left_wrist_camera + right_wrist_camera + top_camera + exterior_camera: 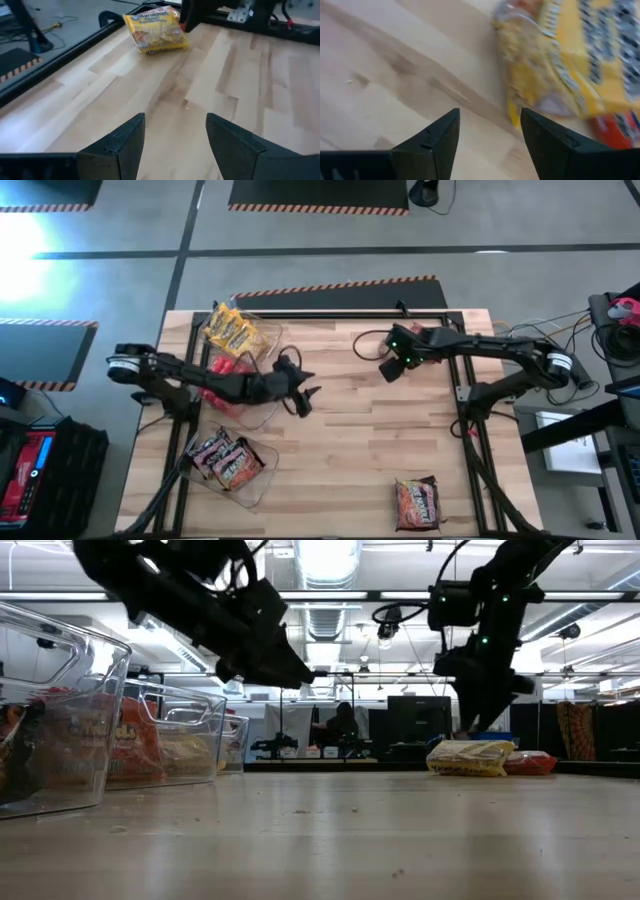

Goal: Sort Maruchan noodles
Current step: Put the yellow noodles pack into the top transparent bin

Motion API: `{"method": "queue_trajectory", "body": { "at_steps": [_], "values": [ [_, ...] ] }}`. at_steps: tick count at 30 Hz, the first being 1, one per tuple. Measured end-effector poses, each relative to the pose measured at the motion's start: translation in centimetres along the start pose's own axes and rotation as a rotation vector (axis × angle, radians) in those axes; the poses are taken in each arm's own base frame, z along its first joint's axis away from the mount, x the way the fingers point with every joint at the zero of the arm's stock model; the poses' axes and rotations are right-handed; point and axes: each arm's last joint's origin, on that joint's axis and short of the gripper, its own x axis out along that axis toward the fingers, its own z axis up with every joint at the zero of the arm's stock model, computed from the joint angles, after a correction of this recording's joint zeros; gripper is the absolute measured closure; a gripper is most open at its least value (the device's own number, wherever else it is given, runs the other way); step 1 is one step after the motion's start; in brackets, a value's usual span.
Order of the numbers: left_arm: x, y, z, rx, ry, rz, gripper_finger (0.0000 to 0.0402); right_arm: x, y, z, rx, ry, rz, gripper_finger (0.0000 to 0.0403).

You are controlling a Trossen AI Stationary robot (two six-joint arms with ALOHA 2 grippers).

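Wooden table (340, 440) | right hand (490, 135) open above yellow packet (570, 55)

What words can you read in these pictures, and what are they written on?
"Maruchan": on the yellow noodle packet lying on the table, seen from the left wrist.
Smaller print under that brand name: too small to read.
Dark lettering on the yellow packet in the right wrist view: too blurred to read.
Packets in the clear bins and the brown packet in the high view: print too small to read.
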Motion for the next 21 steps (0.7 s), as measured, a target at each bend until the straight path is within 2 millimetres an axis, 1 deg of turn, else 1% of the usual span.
{"method": "queue_trajectory", "body": {
  "at_steps": [3,8,11,16,21],
  "values": [
    [1.1,2.3,0.8,0.03,0.011,-0.023,0.0208,-0.1,-0.5,-0.8,0.07,0.004,-0.028,0.0202],
    [3.1,7.5,2.0,0.04,0.018,-0.022,0.0208,0.4,-1.4,-2.5,0.184,0.009,-0.042,0.0202],
    [4.2,9.7,2.4,0.037,0.026,-0.025,0.0208,0.9,-1.6,-3.0,0.258,-0.05,-0.002,0.0202],
    [6.5,11.6,2.9,0.086,0.062,0.016,0.0208,2.3,-1.8,-3.5,0.349,-0.151,0.077,0.0202],
    [8.9,12.4,3.4,0.109,0.125,0.033,0.0208,3.4,-2.3,-4.3,0.395,-0.153,0.077,0.0202]
  ]
}}
